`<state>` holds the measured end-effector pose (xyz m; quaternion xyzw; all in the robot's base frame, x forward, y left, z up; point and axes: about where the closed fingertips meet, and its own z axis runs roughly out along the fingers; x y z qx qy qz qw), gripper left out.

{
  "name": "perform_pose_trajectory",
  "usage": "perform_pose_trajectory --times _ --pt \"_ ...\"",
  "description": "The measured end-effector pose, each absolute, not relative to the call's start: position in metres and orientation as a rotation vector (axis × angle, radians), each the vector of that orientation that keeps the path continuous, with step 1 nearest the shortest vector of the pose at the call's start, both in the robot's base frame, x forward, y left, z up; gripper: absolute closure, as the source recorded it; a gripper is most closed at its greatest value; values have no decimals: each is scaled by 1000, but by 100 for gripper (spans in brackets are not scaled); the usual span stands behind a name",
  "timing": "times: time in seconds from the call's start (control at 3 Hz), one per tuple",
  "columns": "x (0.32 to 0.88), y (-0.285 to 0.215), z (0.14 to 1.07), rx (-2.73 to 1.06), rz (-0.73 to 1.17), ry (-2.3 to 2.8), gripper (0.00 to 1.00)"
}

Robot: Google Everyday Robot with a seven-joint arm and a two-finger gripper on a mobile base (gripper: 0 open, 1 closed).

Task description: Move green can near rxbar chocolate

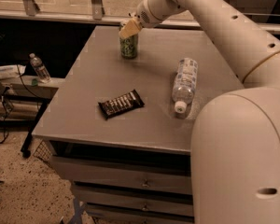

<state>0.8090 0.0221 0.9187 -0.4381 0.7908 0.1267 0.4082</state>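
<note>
The green can (129, 46) stands upright at the far left of the grey table (84, 111). My gripper (129, 29) is right at the can's top and covers its rim; the white arm reaches in from the right. The rxbar chocolate (121, 103), a flat dark bar with white lettering, lies near the table's front, well in front of the can and apart from it.
A clear plastic water bottle (184, 84) lies on its side to the right of the bar, cap toward the front. My own arm's bulky white link (240, 157) fills the lower right. Another small bottle (38, 67) stands on a low shelf left of the table.
</note>
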Motion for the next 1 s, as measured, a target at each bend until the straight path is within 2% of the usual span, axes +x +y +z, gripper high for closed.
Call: perform_pose_trajectory --times 0.67,1.0 --pt "801 25 929 -1141 333 1957 86" --pt "777 14 946 -1165 311 1931 100"
